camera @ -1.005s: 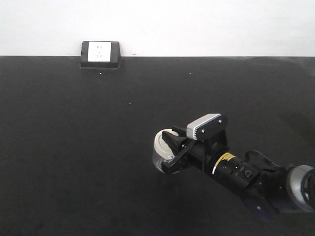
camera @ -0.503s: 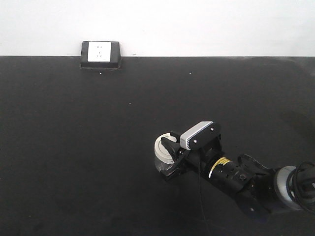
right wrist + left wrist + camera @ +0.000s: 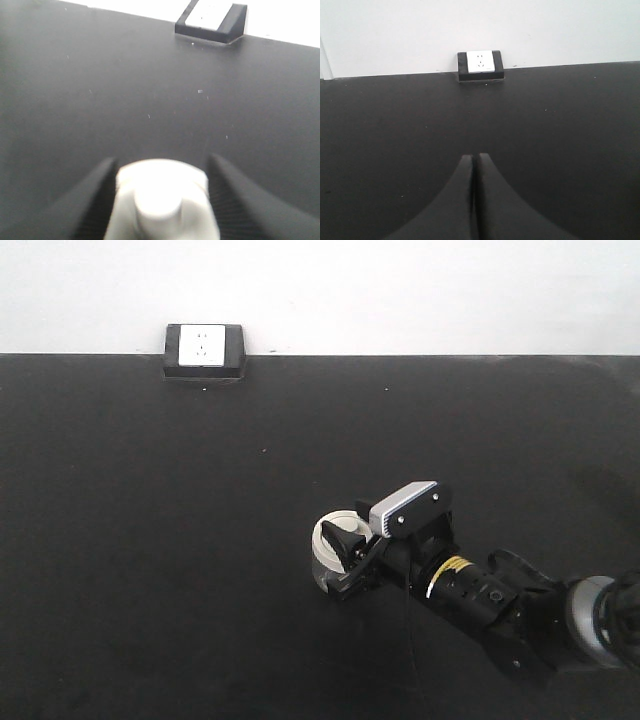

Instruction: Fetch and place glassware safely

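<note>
Right gripper (image 3: 345, 552): I see it low over the black tabletop (image 3: 150, 540), reaching in from the lower right of the front view, with its jaws around the jar. In the right wrist view both dark fingers (image 3: 95, 200) stand on either side of the lid; the picture is blurred, so I read them as clamped on it but cannot see the contact line sharply.

Glass jar (image 3: 325, 570): it sits in the right-centre of the table, well apart from the back wall, its clear body resting on or just above the surface; I cannot tell which.

Cream-white lid (image 3: 162, 197): on the jar, with its round central knob (image 3: 160, 205) toward my wrist camera. In the front view the lid sits level.

Wrist camera on the right arm (image 3: 405, 510): grey housing just behind the jar, above the arm's black links.

Left gripper (image 3: 474, 200): jaws pressed together with nothing between them, held above bare tabletop and aimed at the far edge.

Wall socket box (image 3: 204, 350): black block with a white face plate, at the table's back edge against the white wall (image 3: 400, 290), far from the jar.
</note>
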Controlling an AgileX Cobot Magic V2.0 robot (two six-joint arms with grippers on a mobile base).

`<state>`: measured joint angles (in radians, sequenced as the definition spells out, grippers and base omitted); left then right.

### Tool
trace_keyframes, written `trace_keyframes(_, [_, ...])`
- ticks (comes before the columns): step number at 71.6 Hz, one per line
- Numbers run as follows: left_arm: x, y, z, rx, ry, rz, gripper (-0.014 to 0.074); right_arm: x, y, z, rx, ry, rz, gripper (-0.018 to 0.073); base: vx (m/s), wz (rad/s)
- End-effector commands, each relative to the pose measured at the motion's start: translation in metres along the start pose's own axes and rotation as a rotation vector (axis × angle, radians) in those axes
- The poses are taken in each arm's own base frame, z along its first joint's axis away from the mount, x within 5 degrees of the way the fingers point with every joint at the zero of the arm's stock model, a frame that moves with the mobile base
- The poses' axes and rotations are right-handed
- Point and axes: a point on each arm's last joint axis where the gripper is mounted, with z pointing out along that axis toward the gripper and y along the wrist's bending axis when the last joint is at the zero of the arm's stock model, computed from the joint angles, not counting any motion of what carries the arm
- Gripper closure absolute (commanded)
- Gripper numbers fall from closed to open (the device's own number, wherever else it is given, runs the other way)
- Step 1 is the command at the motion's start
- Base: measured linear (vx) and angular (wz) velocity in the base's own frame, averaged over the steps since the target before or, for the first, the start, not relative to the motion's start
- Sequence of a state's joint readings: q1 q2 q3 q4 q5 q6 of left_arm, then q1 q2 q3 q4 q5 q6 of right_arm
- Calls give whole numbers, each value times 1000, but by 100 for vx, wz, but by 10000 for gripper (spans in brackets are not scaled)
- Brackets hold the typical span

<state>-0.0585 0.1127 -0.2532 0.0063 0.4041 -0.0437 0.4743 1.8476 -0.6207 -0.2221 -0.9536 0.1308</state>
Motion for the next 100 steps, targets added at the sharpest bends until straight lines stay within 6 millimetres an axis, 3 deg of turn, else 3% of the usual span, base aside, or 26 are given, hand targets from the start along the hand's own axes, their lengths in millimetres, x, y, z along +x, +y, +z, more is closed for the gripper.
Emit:
trace_keyframes(1, [-13,-1,-1,12,-80,-7,603,-40,1,-8,-5,-153,3,60,0,0])
trace_keyframes(14, [-13,-1,-1,12,-80,-7,603,-70,3,-27,15,-142,41,50,0,0])
trace_keyframes(28, [-13,-1,-1,12,-80,-7,603,-103,5,-60,64,-86,18,50,0,0])
trace_keyframes(39, [-13,-1,-1,12,-80,-7,603,-130,8,-98,103,-81,1,50,0,0])
trace_keyframes(57, [-13,-1,-1,12,-80,-7,603,-165,17,-178,172,-119,-16,50,0,0])
trace_keyframes(81, [-13,-1,-1,12,-80,-7,603,-169,29,-279,246,-205,-71,50,0,0])
trace_keyframes(90, [-13,-1,-1,12,-80,-7,603,-145,33,-302,254,-255,-101,50,0,0])
trace_keyframes(100, [-13,-1,-1,12,-80,-7,603,-111,36,-314,243,-283,-69,50,0,0])
